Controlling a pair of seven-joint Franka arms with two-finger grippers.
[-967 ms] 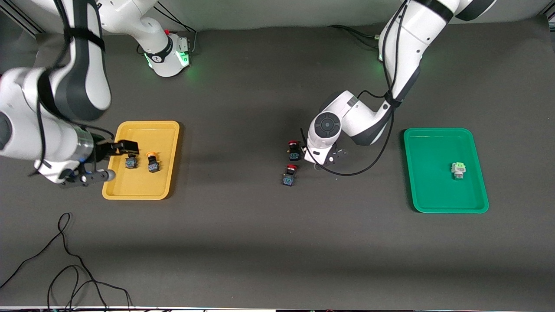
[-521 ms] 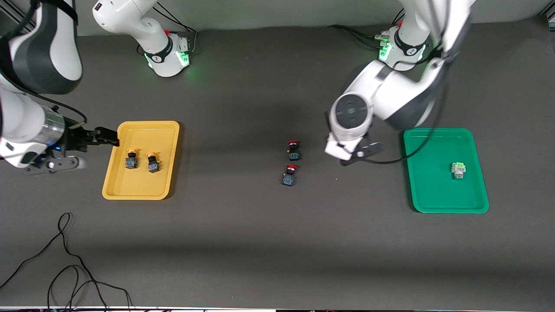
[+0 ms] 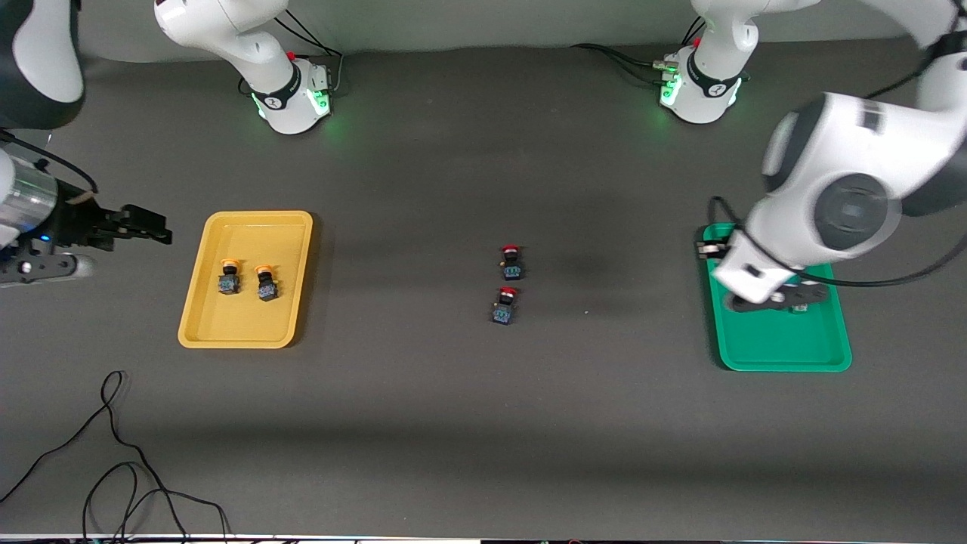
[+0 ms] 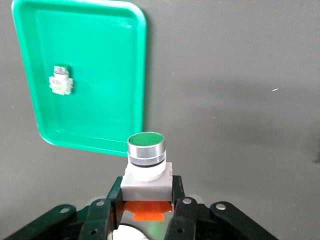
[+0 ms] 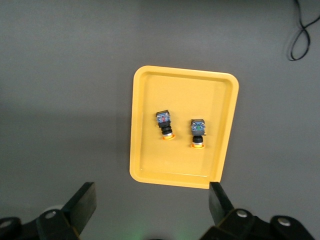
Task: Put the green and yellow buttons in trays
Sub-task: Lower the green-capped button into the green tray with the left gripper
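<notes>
A: Which relation governs the coming move?

B: The left pincer [image 4: 147, 207] pinches a round green-capped button [image 4: 146, 162] by its whitish body, cap pointing away from the wrist. It hangs over the green tray [image 3: 763, 349], which sits toward the left arm's end of the worktop. In the left wrist view the tray's rim shows just past the cap, so the held button appears to lie over the rim or just off it, not yet over the floor. The release likely depends on carrying it inward.

A: What already occupies that tray?

B: One round green-capped button [image 4: 60, 82] on the tray floor, apart from the held one.

A: And the right arm?

B: The right pincer [image 3: 132, 230] is spread and empty, over bare worktop beside the yellow tray [image 3: 245, 332], toward the right arm's end. It is drawing back. Two yellow-capped buttons, [image 3: 229, 276] and [image 3: 265, 281], lie side by side in that tray.

A: Anything left out?

B: Two red-capped buttons [image 3: 508, 284] rest mid-worktop, well apart from both trays; they are not the task's.
</notes>
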